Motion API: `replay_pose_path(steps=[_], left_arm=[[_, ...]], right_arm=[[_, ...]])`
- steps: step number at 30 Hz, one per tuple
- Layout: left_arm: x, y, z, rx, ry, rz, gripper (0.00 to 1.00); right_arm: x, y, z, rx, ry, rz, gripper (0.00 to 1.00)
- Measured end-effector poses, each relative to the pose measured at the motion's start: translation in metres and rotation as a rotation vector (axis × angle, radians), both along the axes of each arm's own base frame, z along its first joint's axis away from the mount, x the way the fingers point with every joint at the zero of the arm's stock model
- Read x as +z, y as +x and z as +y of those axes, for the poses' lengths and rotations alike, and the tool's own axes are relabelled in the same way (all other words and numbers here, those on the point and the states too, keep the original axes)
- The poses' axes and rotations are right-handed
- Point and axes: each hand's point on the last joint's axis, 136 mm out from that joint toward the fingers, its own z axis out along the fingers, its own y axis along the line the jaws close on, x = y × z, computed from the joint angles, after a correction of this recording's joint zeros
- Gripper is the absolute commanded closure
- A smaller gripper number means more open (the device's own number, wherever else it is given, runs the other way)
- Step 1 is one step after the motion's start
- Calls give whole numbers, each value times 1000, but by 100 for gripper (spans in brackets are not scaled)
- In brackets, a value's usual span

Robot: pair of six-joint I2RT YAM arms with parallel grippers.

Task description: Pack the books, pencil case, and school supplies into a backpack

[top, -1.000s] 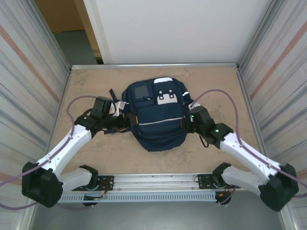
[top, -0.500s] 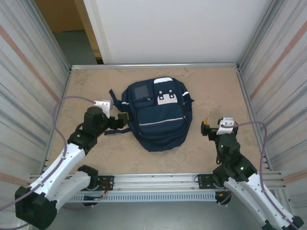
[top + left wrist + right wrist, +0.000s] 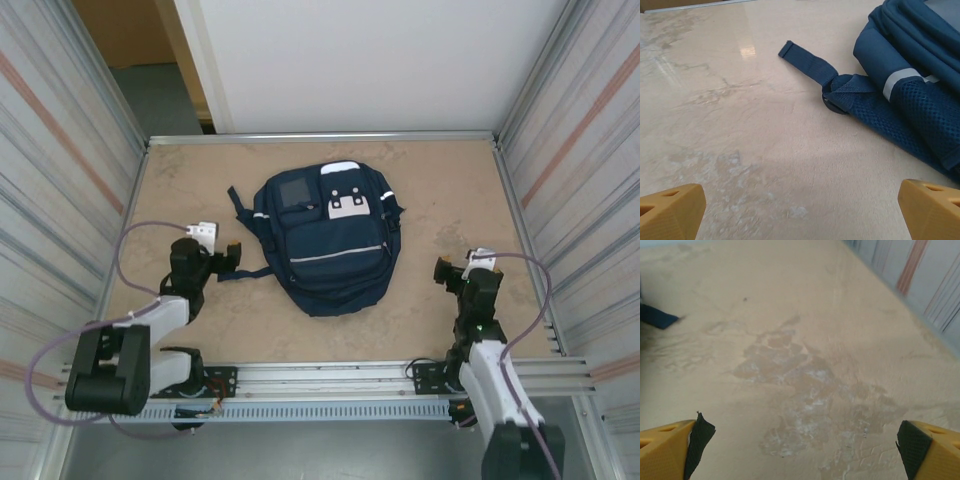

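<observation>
A: From above, we see the backpack point(image 3: 325, 240) lying flat mid-desk point(image 3: 440, 180); we cannot tell what it holds.
B: Our left gripper point(image 3: 228, 253) sits near its left side, and our right gripper point(image 3: 449, 271) is well apart, by the right edge.
A: Left wrist: fingers spread wide, empty, a strap point(image 3: 807, 64) ahead.
B: Right wrist: jaws wide apart above the desk.
</observation>
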Motion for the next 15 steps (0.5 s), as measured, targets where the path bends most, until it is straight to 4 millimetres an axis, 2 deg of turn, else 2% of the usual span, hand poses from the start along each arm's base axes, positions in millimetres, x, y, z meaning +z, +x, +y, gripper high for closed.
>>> replay_pose_path(steps=[3,6,9,11,13,15], left_arm=[[4,9,-1,-24,-8,-44,1],[3,20,9,-20,-38,-84,1],[-13,27,21,1,-58,-65,1],[-23,31,19,-9,-69,-20,1],[-17,39,18,-14,-77,-31,1],[-6,48,18,-16,-80,-56,1]], right_arm=[[-11,17,1,35,47,39,1],[-12,43,6,76,87,33,1],[-8,73,9,103,118,6,1],[-3,93,9,112,128,3,1],[3,113,11,127,118,-23,1],[1,124,21,143,96,-37,1]])
